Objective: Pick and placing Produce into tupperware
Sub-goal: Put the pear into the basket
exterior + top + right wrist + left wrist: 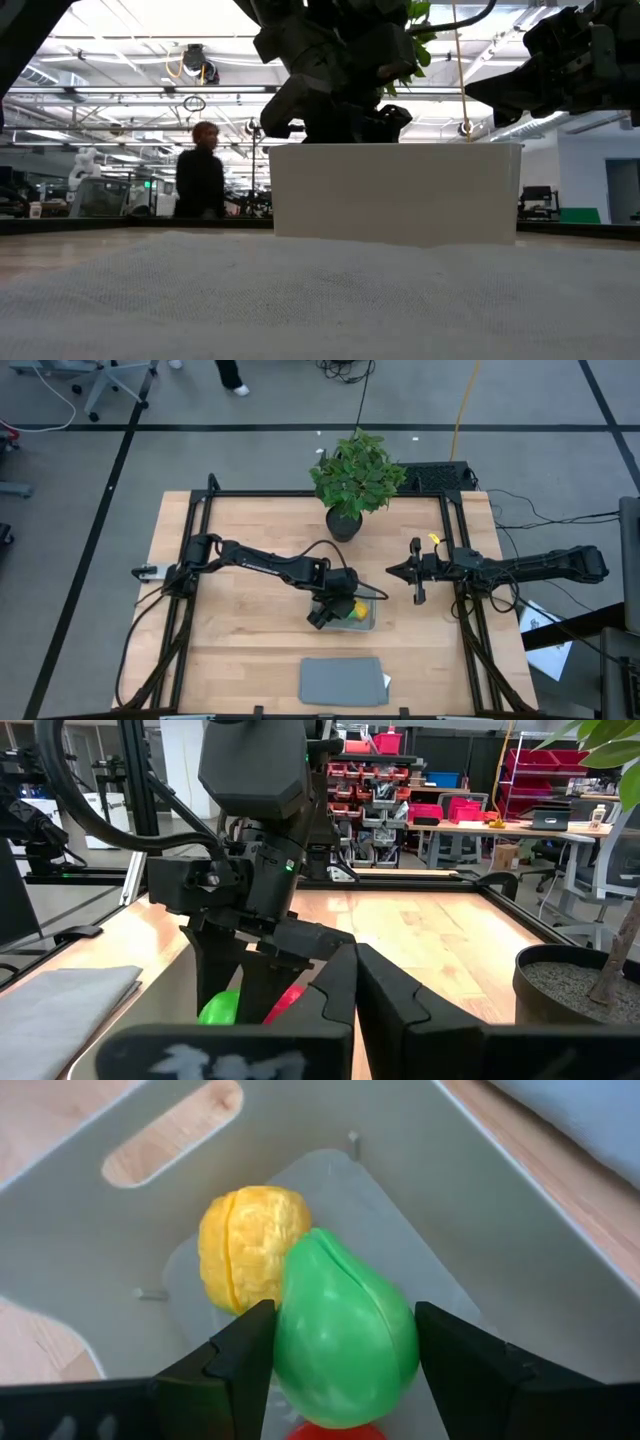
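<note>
The green toy fruit [345, 1330] is clamped between the fingers of the left gripper [345, 1355] inside the tupperware [520, 1230], beside the yellow piece [250, 1245] and above the red piece [335, 1431]. If released here, it could roll off the red piece. The right gripper [416, 572] is held closed, well apart.

The high view looks straight down on the whole tabletop [250, 630]. The low view sits at surface level, facing across to the room, the tupperware [395, 193] close ahead. The left wrist view peers at very close range down into that tupperware [480, 1200]. The right wrist view faces level across toward the left arm [250, 840]; it shares the green produce [220, 1010] with the left wrist view.
</note>
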Controlling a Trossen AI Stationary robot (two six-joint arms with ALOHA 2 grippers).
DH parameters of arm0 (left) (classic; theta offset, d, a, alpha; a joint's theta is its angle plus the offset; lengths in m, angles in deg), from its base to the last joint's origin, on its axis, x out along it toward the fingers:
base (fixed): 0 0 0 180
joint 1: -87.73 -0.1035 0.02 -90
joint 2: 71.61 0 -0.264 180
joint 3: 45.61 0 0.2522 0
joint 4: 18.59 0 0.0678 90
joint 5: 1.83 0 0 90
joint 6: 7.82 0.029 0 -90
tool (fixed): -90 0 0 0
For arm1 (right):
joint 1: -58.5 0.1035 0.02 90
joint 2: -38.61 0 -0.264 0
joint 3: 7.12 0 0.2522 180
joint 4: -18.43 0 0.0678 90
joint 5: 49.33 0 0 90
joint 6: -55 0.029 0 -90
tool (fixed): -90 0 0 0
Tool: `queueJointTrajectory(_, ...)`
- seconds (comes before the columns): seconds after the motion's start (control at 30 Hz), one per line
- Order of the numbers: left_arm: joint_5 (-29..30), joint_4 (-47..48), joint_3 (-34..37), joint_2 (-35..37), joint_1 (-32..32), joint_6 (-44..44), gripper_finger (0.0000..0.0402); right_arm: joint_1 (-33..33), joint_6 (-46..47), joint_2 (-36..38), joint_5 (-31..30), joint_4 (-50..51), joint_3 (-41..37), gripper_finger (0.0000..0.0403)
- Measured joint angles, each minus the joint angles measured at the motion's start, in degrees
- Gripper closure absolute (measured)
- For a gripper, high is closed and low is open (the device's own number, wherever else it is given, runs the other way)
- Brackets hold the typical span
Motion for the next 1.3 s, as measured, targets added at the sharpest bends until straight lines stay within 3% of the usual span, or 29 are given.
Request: queueJointTrajectory(1.3,3.6,-2.3,0.0,0.0,0.3,-1.1,0.0188,0.0,-0.2,0.0,0.0,0.0,0.0,0.0403)
